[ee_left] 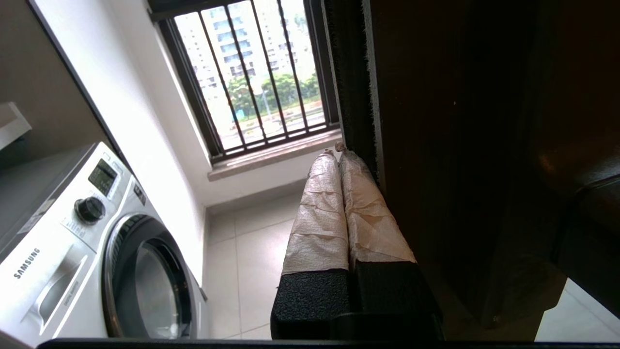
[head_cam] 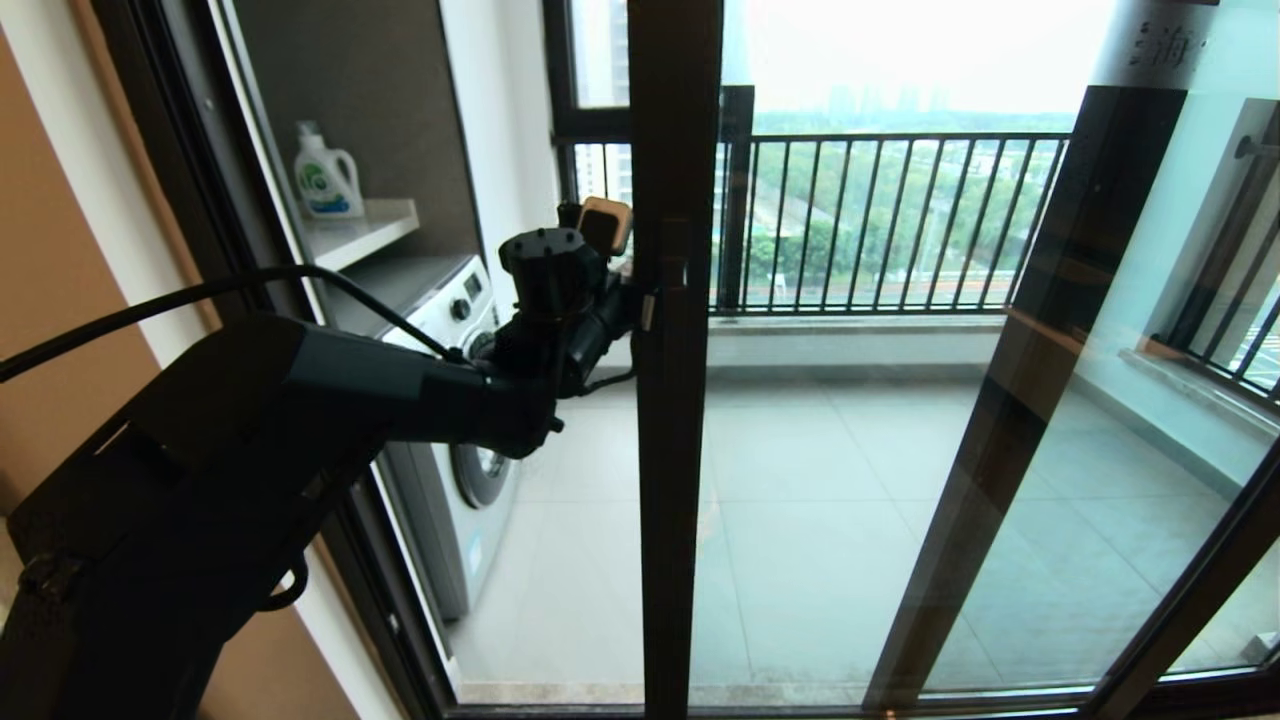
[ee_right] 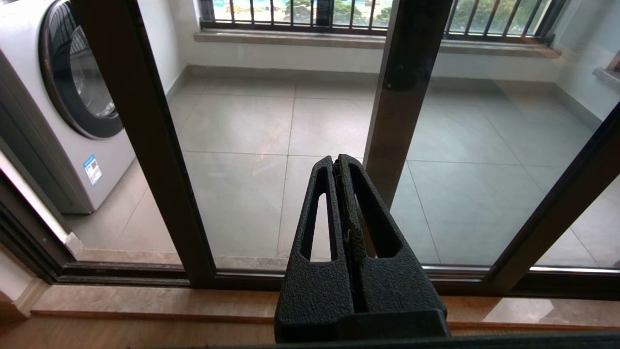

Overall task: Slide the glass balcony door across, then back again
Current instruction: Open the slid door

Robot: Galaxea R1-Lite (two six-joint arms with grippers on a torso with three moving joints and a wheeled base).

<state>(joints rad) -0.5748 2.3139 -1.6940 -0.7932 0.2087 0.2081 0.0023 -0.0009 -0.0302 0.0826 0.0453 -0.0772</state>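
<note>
Here, at far left in the head view, a detergent bottle (head_cam: pixel 325 172) stands on a shelf (head_cam: pixel 362 232) above a white washer (head_cam: pixel 462 420). The left arm reaches forward across that opening, and the left gripper (head_cam: pixel 628 290) sits against the left edge of the door (head_cam: pixel 672 400). In the left wrist view its two taped fingers (ee_left: pixel 317 213) lie pressed together with nothing between them, the outer one resting along the door's dark frame edge (ee_left: pixel 368 97). The door's leading upright stands near the middle of the head view, so the doorway is open on the washer side, and its glass runs rightward over the balcony floor (head_cam: pixel 800 480). Beyond it a black railing (head_cam: pixel 880 220) crosses the view. Farther right a second dark upright (head_cam: pixel 1040 380) slants behind the glass. The right gripper (ee_right: pixel 341 167) shows only in its own wrist view, fingers closed on nothing, held low in front of the door's bottom track (ee_right: pixel 145 274) and apart from the glass.
</note>
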